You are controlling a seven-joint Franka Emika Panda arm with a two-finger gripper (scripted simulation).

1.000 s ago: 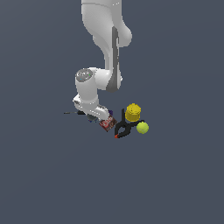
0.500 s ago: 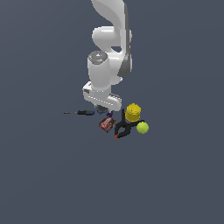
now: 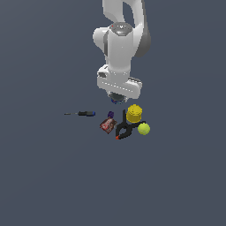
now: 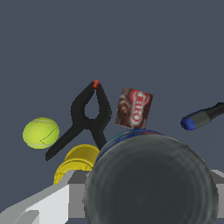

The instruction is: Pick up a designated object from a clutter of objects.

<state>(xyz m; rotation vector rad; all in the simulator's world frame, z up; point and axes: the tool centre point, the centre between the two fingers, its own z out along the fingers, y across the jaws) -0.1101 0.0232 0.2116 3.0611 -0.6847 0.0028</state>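
I note the squat can (image 4: 151, 181) clamped in my gripper (image 3: 117, 98), raised clear above the clutter: yellow cylinder (image 3: 134, 113), clamp (image 3: 125, 129), ball (image 3: 144, 129), packet (image 3: 107, 125), screwdriver (image 3: 84, 114).

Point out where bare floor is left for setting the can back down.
Open floor lies between the slim blue-handled screwdriver and the red-brown packet, and beyond the yellow-green ball. Crowded: packet, black clamp, yellow cylinder and ball sit bunched.
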